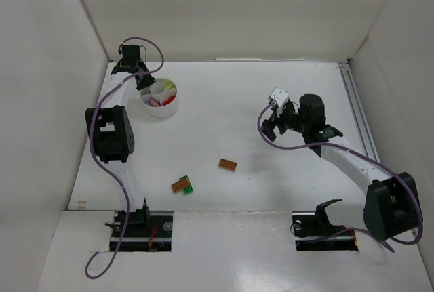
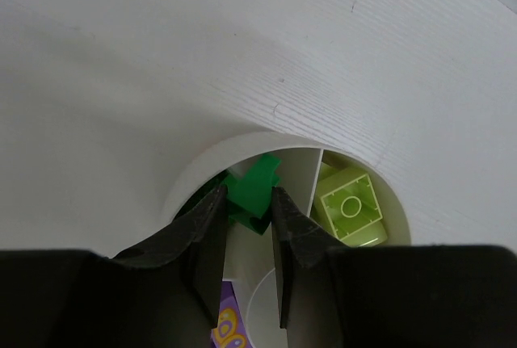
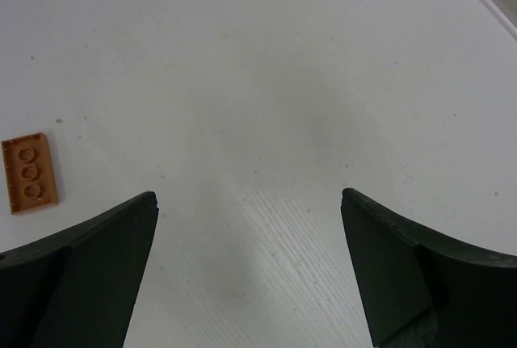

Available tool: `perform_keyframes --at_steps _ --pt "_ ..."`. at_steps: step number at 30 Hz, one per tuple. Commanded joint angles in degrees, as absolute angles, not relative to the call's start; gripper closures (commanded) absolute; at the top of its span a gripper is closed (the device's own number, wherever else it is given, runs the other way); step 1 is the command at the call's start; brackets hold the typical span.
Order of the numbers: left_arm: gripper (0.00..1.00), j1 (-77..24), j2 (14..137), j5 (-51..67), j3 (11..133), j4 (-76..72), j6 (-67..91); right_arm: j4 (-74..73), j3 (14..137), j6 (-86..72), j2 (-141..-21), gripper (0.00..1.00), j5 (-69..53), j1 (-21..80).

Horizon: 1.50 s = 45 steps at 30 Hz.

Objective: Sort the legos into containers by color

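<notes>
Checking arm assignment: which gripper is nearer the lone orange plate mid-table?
Right. The right gripper hangs open to the right of the orange plate; the left gripper is far off over the white dish, shut on a green brick.

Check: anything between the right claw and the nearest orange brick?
Nothing visible. The right claw hangs open over the table; the orange brick lies flat off to one side, only bare table between them.
</notes>
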State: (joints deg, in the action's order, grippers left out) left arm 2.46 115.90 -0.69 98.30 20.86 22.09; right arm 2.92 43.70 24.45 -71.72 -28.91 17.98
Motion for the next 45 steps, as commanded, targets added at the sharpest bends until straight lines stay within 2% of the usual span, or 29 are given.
perform_keyframes --at_steps 1,4,8,10,13,17,19,21,22,26,31,37,45 --pt "0.89 2.5 114.4 -0.2 101.2 20.2 21.3 3.6 46.2 25.1 -71.5 0.00 -30.4 17.7" --pt "0.78 2.5 114.4 -0.2 101.2 19.7 21.3 3.6 46.2 25.1 -71.5 0.00 -30.4 17.7" --pt "0.70 2.5 113.4 -0.2 101.2 19.7 21.3 3.6 46.2 25.1 -71.5 0.00 -31.7 17.7" --pt "0.59 2.5 112.8 -0.2 101.2 19.7 20.7 3.6 46.2 26.4 -71.5 0.00 -31.7 17.7" --pt "0.46 2.5 111.2 -0.2 100.6 19.7 20.7 2.4 46.2 28.3 -70.3 0.00 -30.9 20.5" --pt "0.43 2.5 108.4 -0.2 99.6 19.7 20.7 0.2 46.8 31.7 -70.3 0.00 -25.0 28.0" --pt "0.35 2.5 105.0 -0.2 97.8 20.2 20.7 -0.4 48.1 33.2 -71.4 0.00 -23.5 34.4" --pt "0.23 2.5 101.6 -0.2 94.1 19.7 21.4 -0.4 48.9 33.9 -72.7 0.00 -18.7 42.0" --pt "0.00 2.5 97.3 -0.7 92.3 19.7 23.0 -0.4 49.7 33.9 -74.8 0.00 -16.6 44.7" --pt "0.00 1.2 83.6 -1.8 79.4 16.0 28.1 1.0 51.6 32.5 -82.1 0.00 -7.6 56.4" --pt "0.00 -1.3 68.4 -0.4 64.0 12.9 31.9 8.4 51.8 29.2 -91.4 0.00 -5.5 65.6" --pt "0.00 -1.8 57.5 -1.3 58.2 14.5 35.2 12.3 57.0 27.9 -102.0 0.00 6.9 74.4" --pt "0.00 -1.8 53.3 -1.3 58.2 17.8 36.4 23.7 56.0 21.8 -106.1 0.00 8.1 75.8"
